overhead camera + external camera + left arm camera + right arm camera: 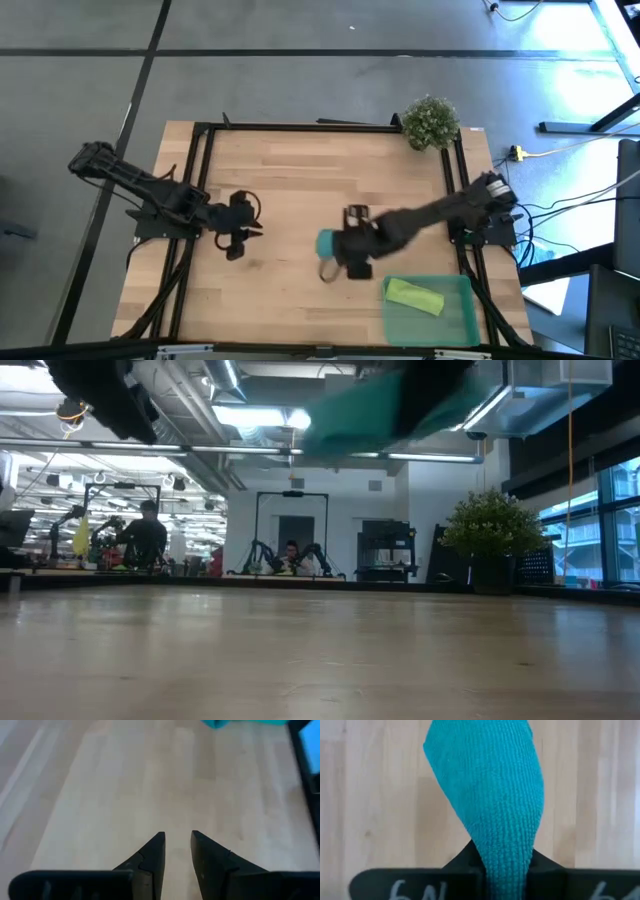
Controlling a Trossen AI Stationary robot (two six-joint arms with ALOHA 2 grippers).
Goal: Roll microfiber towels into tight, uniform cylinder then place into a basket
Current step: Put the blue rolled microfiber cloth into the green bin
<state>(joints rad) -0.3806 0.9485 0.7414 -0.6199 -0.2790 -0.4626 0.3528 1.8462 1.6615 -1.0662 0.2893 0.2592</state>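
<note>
Over the pale wood table's (290, 190) left side, the left gripper (177, 851) hangs slightly parted, empty; toward the middle, the right gripper (350, 262) pinches the ribbed teal towel (490, 795) aloft; a rolled lime towel (414, 296) lies in the translucent green basket (455, 325), near right

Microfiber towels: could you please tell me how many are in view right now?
2. The lime green microfiber towel lies rolled in the translucent green plastic basket; the teal microfiber towel hangs clamped in the right gripper above the table.
</note>
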